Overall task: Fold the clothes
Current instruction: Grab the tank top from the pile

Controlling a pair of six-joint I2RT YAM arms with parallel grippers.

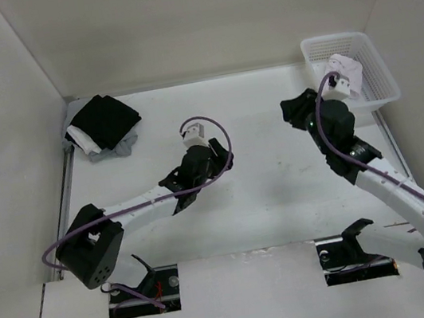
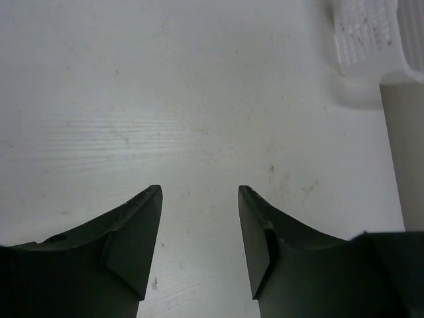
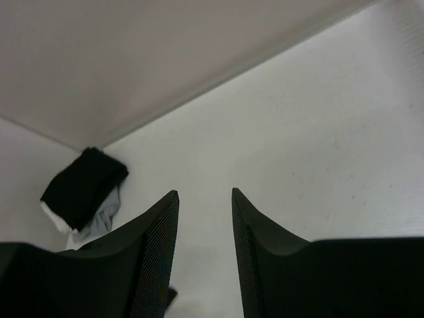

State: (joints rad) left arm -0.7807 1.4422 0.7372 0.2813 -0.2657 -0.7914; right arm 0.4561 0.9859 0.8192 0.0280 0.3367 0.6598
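Left claw (image 2: 199,192) first: its jaws are spread wide with nothing but bare desk (image 1: 273,189) between them, hanging over the middle of the surface. Over to the right claw (image 3: 204,195), also parted and empty, and here's the catch: it faces toward ten o'clock, away from the job. Moving outward, the white garment (image 1: 347,69) we need sits bunched up in the white basket (image 1: 385,91) at about two o'clock, just behind the right wrist, not yet on the desk at all. Way across at ten o'clock lies the dark clothes pile (image 1: 105,121), with a pale piece peeking out beneath it. So where could this slip? We reckon the right claw must swing round to reach in, and a pinch on crumpled thin cloth may catch only a stray fold, so the shirt comes out twisted with its hem hidden. The light basket could lift or drag along with it. And the purple cable (image 1: 327,120) looping by the rim might snag.
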